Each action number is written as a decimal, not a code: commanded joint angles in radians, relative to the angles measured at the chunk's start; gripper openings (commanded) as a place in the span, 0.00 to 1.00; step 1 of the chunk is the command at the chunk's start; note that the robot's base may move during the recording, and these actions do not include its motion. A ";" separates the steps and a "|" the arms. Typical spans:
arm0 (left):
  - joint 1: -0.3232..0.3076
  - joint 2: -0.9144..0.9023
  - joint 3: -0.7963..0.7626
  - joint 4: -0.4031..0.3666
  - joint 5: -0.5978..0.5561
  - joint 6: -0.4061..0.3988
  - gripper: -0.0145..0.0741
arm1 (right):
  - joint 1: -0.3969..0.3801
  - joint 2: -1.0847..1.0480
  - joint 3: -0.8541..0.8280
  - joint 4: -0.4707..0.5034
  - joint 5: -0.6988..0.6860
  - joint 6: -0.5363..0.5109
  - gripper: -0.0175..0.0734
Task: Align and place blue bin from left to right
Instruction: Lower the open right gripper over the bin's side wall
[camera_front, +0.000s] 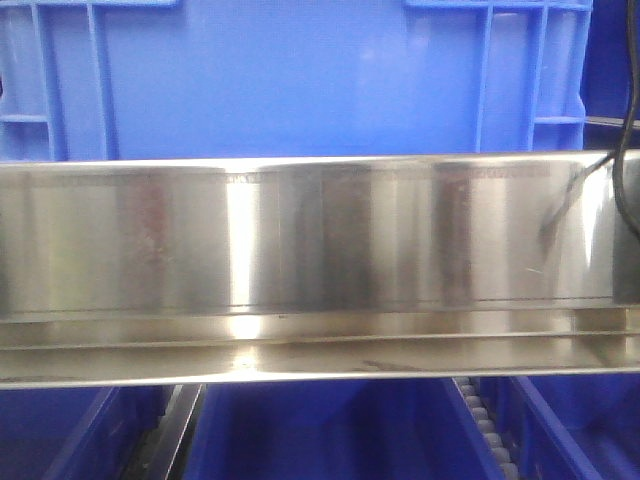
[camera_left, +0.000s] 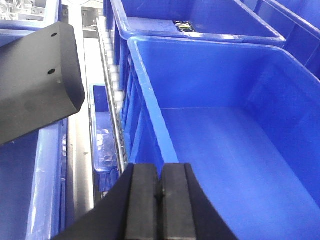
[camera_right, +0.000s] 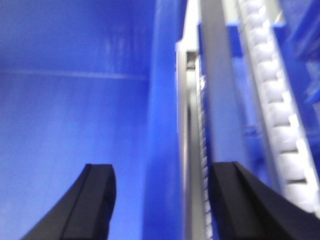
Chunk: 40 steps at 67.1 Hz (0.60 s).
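1. Blue bin, upper front view: no readable text.
2. Steel rail, mid-frame: faint marks along its top edge, illegible.
3. Dark item in far bin, upper centre: markings too small to read.

This looks like a warehouse or factory storage bay fitted with flow racking. Large blue bins of rigid plastic stand in rows, one behind another, beside a roller track of small white wheels. A brushed stainless-steel beam runs left to right across the near front, with more blue crates on a lower level beneath.
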 joint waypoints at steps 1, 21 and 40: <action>-0.006 -0.005 -0.011 -0.011 -0.003 0.000 0.04 | -0.006 0.000 -0.007 0.004 -0.007 0.001 0.53; -0.006 -0.005 -0.011 -0.011 -0.003 0.000 0.04 | -0.006 0.000 -0.051 0.004 0.021 0.001 0.53; -0.006 0.007 -0.009 -0.011 -0.003 0.000 0.04 | -0.006 0.008 -0.051 0.004 0.023 0.001 0.53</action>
